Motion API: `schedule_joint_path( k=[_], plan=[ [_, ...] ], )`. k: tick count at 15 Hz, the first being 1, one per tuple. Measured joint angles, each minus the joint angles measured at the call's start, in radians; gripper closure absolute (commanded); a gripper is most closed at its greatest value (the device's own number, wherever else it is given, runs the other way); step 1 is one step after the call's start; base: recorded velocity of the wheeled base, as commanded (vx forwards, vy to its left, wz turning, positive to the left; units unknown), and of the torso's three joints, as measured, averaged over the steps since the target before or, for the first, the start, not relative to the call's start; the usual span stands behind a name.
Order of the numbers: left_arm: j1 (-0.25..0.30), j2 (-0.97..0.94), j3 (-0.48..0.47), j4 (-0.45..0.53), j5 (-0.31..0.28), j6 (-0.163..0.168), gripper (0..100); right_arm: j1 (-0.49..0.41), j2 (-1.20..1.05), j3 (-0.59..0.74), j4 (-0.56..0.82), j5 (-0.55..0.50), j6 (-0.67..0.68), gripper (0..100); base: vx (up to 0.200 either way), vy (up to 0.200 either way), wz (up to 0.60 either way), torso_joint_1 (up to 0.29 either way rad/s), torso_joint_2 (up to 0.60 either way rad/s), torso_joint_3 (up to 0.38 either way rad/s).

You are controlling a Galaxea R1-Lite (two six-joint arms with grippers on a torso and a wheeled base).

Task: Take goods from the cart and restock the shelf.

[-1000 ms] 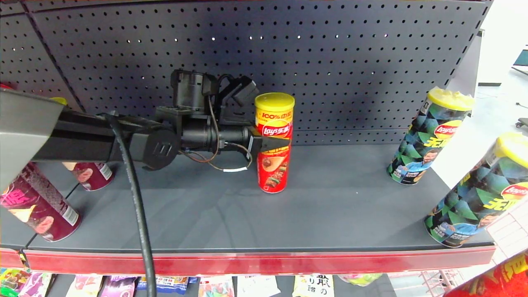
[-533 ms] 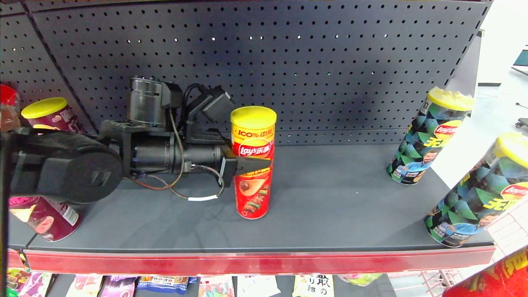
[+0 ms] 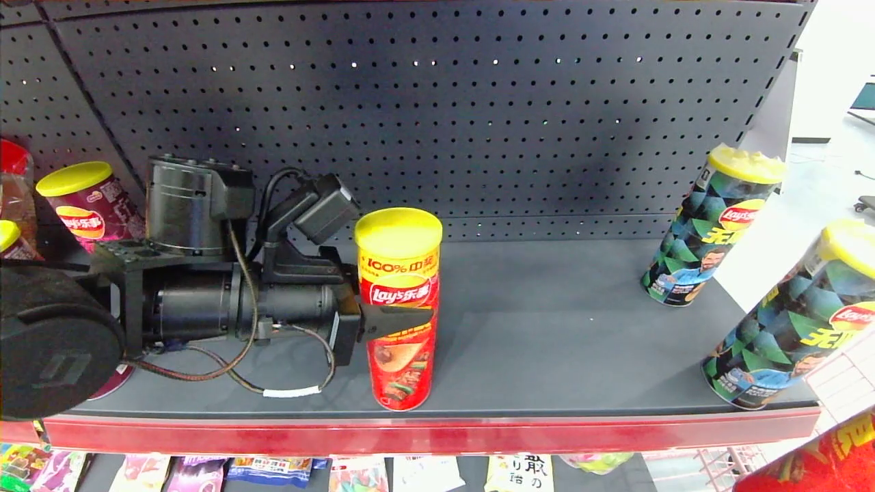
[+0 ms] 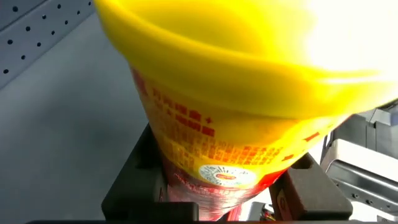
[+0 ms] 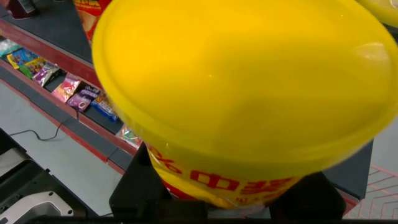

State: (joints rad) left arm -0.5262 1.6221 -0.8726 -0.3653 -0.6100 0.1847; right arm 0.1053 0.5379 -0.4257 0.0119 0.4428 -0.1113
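Note:
A red chip can [image 3: 400, 321] with a yellow lid stands upright near the front edge of the grey shelf [image 3: 547, 355]. My left gripper [image 3: 410, 316] comes in from the left and is shut on its middle. In the left wrist view the same can [image 4: 249, 124] sits between the black fingers [image 4: 134, 186] of the left gripper [image 4: 224, 199]. My right gripper [image 5: 230, 199] is shut on a second red chip can [image 5: 242, 93] with a yellow lid, held off the shelf's right front. Its red side [image 3: 813, 465] shows at the head view's lower right corner.
Two blue-green cans [image 3: 718, 225] [image 3: 793, 321] stand at the shelf's right end. Maroon cans [image 3: 89, 201] stand at the left, behind my left arm. A pegboard wall backs the shelf. Snack packets [image 3: 273, 471] lie on the lower shelf, under the red front lip [image 3: 478, 434].
My left gripper has carried the red chip can from the back middle of the shelf toward the front edge and to the left. The other cans have not moved.

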Motion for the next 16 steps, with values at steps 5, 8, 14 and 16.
schedule_joint_path(
  k=[5, 8, 14, 16],
  plan=[
    [-0.001, -0.026, 0.052, -0.026, 0.000, -0.009, 100, 0.000, -0.001, -0.003, 0.002, 0.000, 0.000, 100, 0.000, 0.000, 0.00, 0.000, 0.00, 0.000],
    [-0.002, -0.037, 0.057, -0.022, 0.000, -0.011, 100, 0.000, -0.001, -0.005, 0.001, 0.000, 0.000, 100, 0.000, 0.000, 0.00, 0.000, 0.00, 0.000],
    [-0.016, -0.055, 0.083, -0.027, 0.000, -0.007, 100, 0.000, -0.004, -0.004, 0.002, 0.000, 0.000, 100, 0.000, 0.000, 0.00, 0.000, 0.00, 0.000],
    [-0.020, -0.057, 0.092, -0.029, 0.000, -0.006, 100, -0.001, -0.004, -0.007, 0.002, 0.000, 0.000, 100, 0.000, 0.000, 0.00, 0.000, 0.00, 0.000]
  ],
)
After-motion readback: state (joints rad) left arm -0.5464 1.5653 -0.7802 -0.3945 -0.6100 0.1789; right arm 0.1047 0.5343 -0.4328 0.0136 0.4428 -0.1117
